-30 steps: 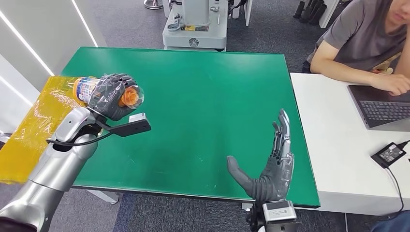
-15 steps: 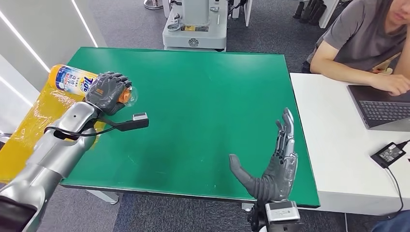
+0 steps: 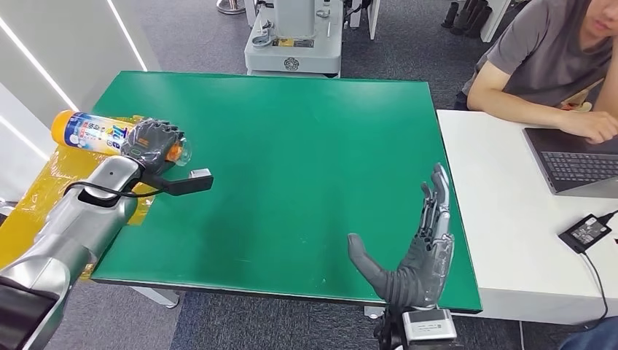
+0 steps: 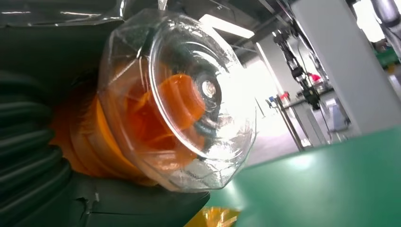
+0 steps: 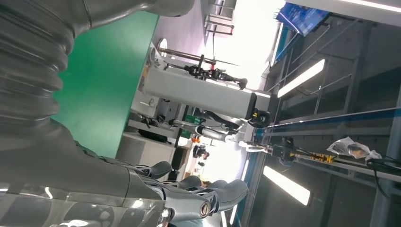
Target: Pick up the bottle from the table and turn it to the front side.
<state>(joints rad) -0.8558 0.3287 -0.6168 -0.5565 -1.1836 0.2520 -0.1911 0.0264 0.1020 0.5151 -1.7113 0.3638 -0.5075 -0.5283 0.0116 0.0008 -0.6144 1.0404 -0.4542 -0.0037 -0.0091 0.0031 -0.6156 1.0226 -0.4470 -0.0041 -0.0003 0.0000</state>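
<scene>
The left hand (image 3: 151, 143) grips the bottle (image 3: 95, 132) near its clear-capped end (orange shows under the cap), holding it sideways above the green table's (image 3: 291, 168) left edge, over a yellow sheet (image 3: 44, 191). The right hand (image 3: 415, 251) holds nothing, fingers straight and spread, thumb out, near the table's front edge.

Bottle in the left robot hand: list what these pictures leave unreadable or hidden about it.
- Bottle, head view: label print too small to read.
- Its neck end, head view: covered by the left robot hand.
- Cap, left wrist view: label and body hidden behind it and the dark fingers.
</scene>
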